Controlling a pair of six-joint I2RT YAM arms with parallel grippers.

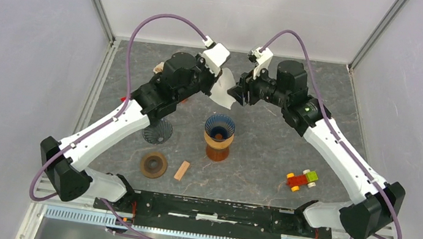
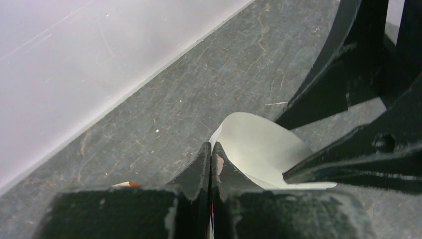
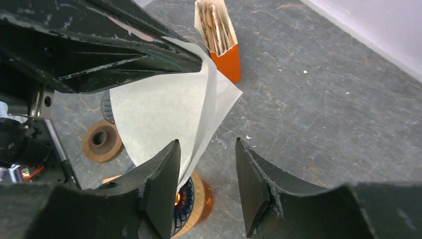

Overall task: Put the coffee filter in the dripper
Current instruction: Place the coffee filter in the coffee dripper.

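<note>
In left end effector [image 2: 210, 150], thin white paper filter [image 2: 259, 144], curled.

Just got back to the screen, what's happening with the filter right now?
The left gripper is shut on the paper filter, holding it in the air on the far side of the dripper. The right gripper is open, with the filter's loose edge between its fingers but not pinched. The dripper sits empty on its brown stand; the filter is not in it yet.
</note>
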